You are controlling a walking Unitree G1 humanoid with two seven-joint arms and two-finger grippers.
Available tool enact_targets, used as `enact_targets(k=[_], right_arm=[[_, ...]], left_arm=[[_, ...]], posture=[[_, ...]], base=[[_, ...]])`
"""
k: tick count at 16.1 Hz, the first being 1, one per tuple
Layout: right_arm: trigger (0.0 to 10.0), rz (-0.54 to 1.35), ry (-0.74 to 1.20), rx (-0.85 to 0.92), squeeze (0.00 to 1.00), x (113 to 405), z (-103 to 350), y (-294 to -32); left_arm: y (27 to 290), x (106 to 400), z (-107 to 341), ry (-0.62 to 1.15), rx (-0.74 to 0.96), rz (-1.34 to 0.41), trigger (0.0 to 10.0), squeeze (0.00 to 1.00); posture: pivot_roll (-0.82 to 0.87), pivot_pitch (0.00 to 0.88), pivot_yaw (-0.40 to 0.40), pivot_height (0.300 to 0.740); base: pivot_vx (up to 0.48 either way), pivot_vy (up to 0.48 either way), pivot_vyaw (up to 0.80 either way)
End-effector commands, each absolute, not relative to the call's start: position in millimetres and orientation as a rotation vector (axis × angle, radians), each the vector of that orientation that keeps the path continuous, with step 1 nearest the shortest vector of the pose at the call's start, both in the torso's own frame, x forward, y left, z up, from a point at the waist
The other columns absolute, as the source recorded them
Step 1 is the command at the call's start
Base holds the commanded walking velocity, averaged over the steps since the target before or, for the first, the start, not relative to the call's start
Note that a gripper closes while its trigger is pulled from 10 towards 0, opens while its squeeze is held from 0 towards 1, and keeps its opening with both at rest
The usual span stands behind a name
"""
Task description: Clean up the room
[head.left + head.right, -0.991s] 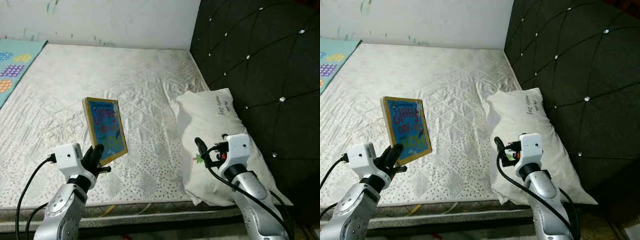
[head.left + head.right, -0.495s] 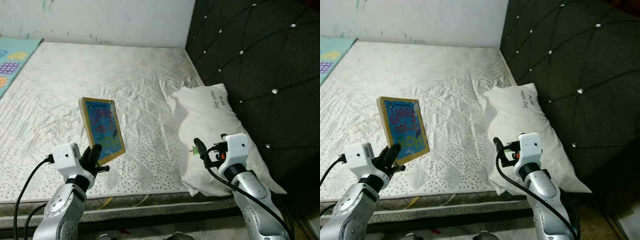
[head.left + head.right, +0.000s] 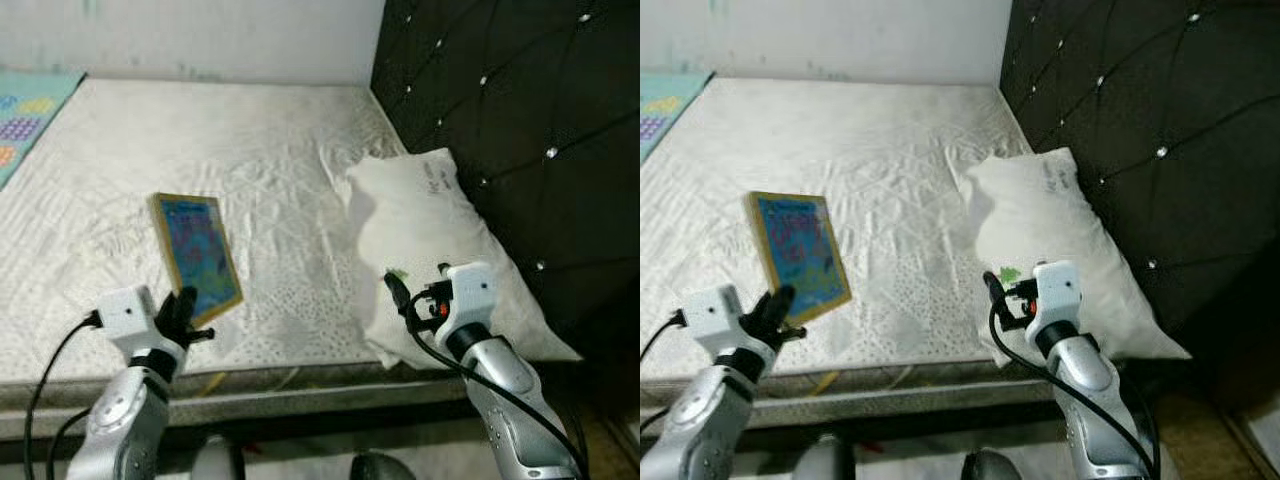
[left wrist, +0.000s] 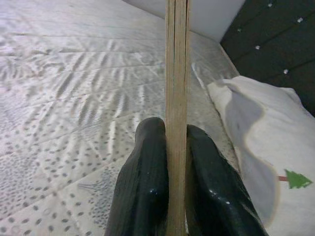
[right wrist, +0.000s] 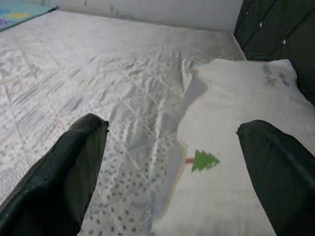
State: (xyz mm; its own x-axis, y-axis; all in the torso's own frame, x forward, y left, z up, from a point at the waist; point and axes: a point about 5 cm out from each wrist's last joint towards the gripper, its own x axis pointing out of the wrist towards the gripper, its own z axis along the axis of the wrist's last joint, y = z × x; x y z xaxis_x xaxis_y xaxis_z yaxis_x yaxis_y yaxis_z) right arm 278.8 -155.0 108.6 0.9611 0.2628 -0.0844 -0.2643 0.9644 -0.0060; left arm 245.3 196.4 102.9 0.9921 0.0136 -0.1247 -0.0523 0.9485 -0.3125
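Left end effector (image 3: 183, 308) was clamped on the lower edge of the thin, blue-covered, tan-edged board book (image 3: 196, 255), which stood nearly upright above it, long axis running up and away over the white quilted mattress (image 3: 200, 160). Right end effector (image 5: 172, 162) was spread wide, holding nothing, with the white pillow with a small green tree print (image 3: 440, 240) directly ahead and below. My read: the book is already in hand, so the left arm places it.

Mattress (image 3: 200, 150), pillow (image 3: 430, 230), blk headboard (image 3: 520, 110)
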Motion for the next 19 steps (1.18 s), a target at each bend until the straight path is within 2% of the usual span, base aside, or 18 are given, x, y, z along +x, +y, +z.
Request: enact_targets(k=[1, 5, 10, 19], right_arm=[[10.0, 0.263, 0.072, -0.020, 0.00, 280.1, 111.2, -156.4], [10.0, 0.275, 0.073, -0.031, 0.00, 281.5, 110.9, -154.6], [10.0, 0.281, 0.065, -0.030, 0.00, 282.7, 112.7, -153.3], [10.0, 0.281, 0.063, -0.033, 0.00, 284.8, 112.3, -153.5]], left_arm=[[198.0, 248.1, 111.7, 0.075, -0.296, 0.043, 10.0, 0.00], [200.6, 249.4, 111.5, 0.070, -0.301, 0.055, 10.0, 0.00], [201.5, 251.4, 112.7, 0.058, -0.303, 0.067, 10.0, 0.00], [204.7, 252.4, 116.7, 0.024, -0.343, 0.052, 10.0, 0.00]], posture=[[-0.09, 0.052, -0.078, 0.649], [-0.09, 0.043, -0.079, 0.649], [-0.09, 0.037, -0.079, 0.609], [-0.09, 0.042, -0.080, 0.609]], base=[[0.000, 0.000, 0.00], [0.000, 0.000, 0.00], [0.000, 0.000, 0.00], [0.000, 0.000, 0.00]])
